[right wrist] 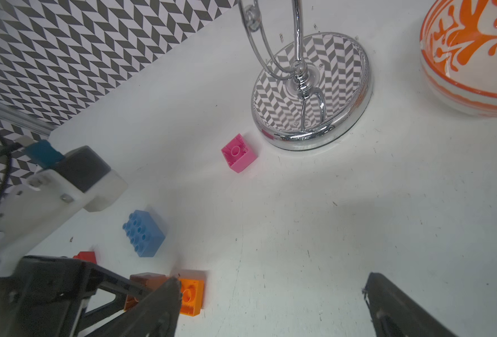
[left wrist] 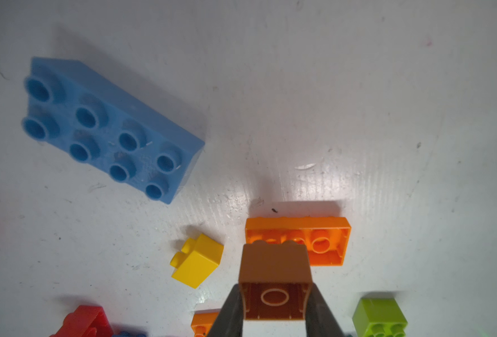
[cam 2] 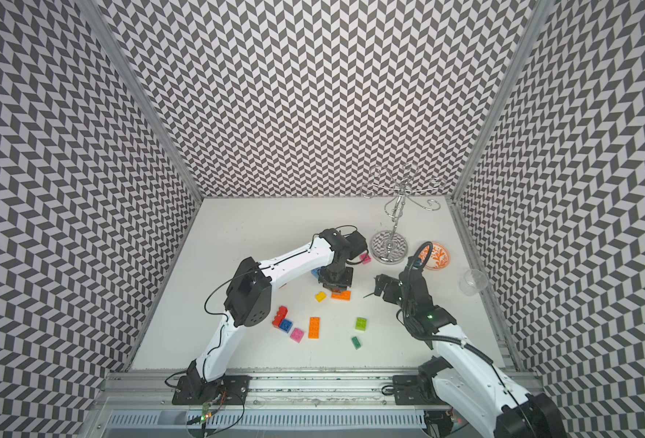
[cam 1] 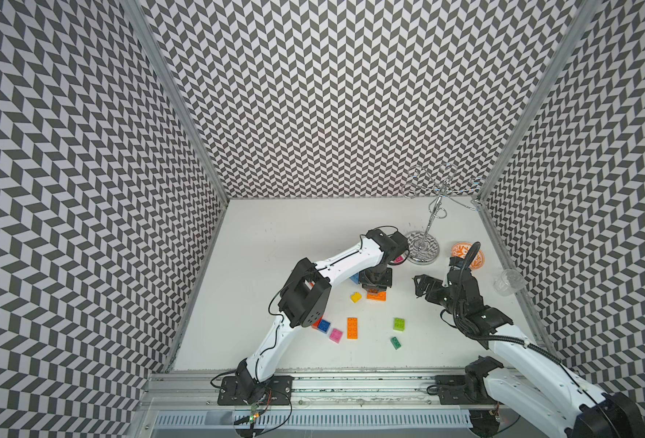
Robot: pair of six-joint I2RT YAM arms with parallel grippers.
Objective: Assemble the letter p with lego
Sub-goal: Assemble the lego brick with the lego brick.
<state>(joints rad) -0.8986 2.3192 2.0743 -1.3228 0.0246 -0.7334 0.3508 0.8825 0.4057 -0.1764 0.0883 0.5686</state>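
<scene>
The left gripper (left wrist: 275, 305) has its dark fingers (left wrist: 229, 312) clenched on two opposite sides of a brown square plastic brick (left wrist: 273, 265). The brick's hollow underside faces the wrist camera and its studs point away. It hangs right up against an orange oblong brick (left wrist: 327, 242) that lies on the white surface (cam 1: 275, 246) with its hollow side showing; whether the two touch cannot be told. Just beside them lies a small yellow brick (left wrist: 197, 261), and further off a light blue eight-stud oblong brick (left wrist: 110, 131). Any lettering on the studs is too blurred to read.

The right gripper (right wrist: 272, 280) hovers with its fingers spread wide, released and grasping nothing. It is near a chrome wire stand (right wrist: 329, 87) and an orange-and-white patterned bowl (right wrist: 469, 58). A pink square brick (right wrist: 238, 153) lies just beside the stand's round base.

Nearer the robot, in a top view, more loose bricks lie on the surface: a second orange oblong brick (cam 1: 352, 328), another pink square brick (cam 1: 335, 335), a blue square brick (cam 1: 324, 325), a lime square brick (cam 1: 399, 323) and a small green brick (cam 1: 395, 342). A clear plastic cup (cam 1: 508, 282) stands by the right wall.
</scene>
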